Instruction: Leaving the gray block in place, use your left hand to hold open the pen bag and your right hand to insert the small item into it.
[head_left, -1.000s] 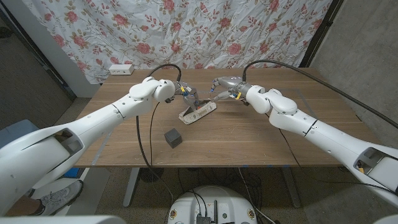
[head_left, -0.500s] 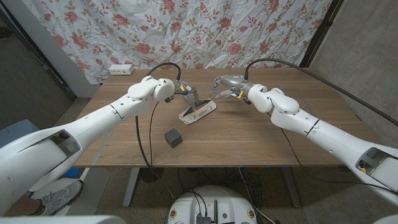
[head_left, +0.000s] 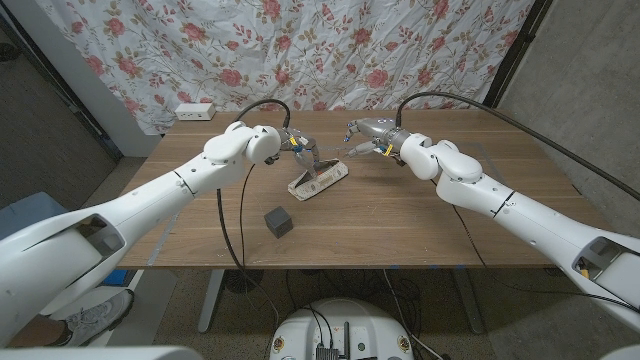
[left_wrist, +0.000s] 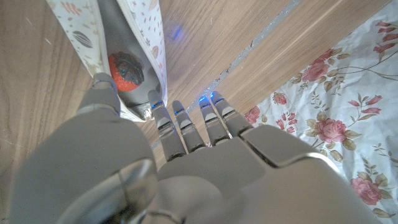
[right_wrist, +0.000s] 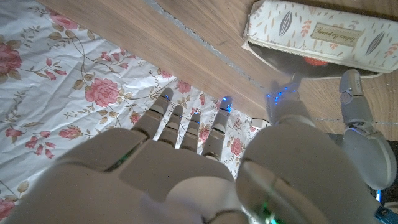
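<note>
While the wooden table carries everything, the pen bag lies near its middle with its mouth parted. The left hand is at the opening, partly open. Beside the bag hovers the right hand, fingers spread and empty. A gray block sits well apart toward the near edge, untouched. Inside the bag rests the small item, a red strawberry. If the left hand moves carelessly, the bag could tip and the strawberry roll out
</note>
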